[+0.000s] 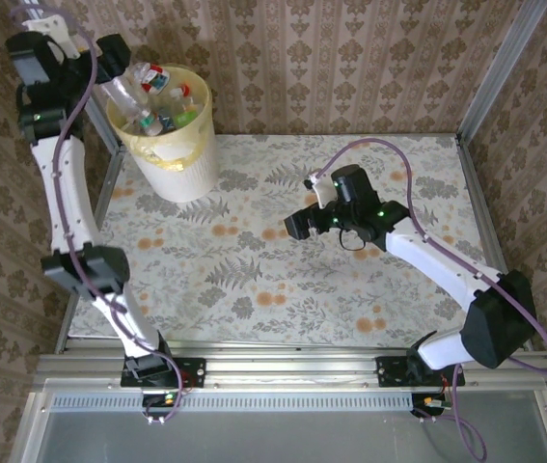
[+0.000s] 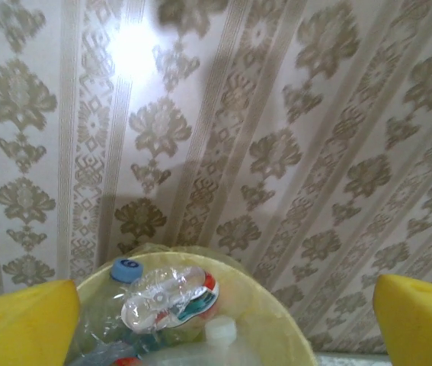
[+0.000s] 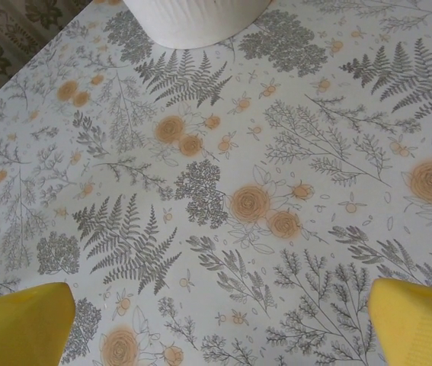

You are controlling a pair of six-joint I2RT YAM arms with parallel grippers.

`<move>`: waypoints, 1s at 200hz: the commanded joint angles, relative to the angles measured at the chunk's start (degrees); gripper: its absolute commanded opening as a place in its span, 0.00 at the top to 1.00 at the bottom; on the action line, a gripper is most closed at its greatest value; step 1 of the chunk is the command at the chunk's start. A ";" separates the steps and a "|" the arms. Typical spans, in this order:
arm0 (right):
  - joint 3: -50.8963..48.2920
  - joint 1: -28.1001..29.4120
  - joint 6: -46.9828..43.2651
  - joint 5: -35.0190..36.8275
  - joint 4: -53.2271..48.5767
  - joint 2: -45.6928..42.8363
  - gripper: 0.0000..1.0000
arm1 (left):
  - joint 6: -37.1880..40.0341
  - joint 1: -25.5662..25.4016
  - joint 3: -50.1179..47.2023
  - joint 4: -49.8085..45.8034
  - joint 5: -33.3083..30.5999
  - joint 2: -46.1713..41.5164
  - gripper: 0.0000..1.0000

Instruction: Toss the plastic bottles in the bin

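Observation:
The bin (image 1: 184, 172), pale yellow with a liner over its rim, stands at the table's far left corner. It holds several plastic bottles (image 1: 162, 101). A clear one (image 1: 122, 92) leans over the left rim. My left gripper (image 1: 78, 60) hangs above and left of the bin, open and empty. In the left wrist view its gripper (image 2: 223, 316) looks down on the bin's rim (image 2: 280, 305), a crushed clear bottle (image 2: 166, 297) with a red and teal label, a blue cap (image 2: 128, 268) and a white cap (image 2: 221, 332). My right gripper (image 1: 302, 204) hovers open over the table's middle.
The floral tablecloth (image 3: 223, 198) lies bare under the open right gripper (image 3: 219, 324), with the bin's white base (image 3: 193, 19) ahead of it. Patterned walls close the table at the back and sides, and a metal frame post (image 1: 500, 68) rises at the right.

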 commanded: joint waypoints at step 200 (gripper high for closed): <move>-8.30 -5.32 -0.73 0.57 -0.04 -12.34 0.00 | 3.91 0.34 -49.39 -2.02 -3.30 -56.88 0.00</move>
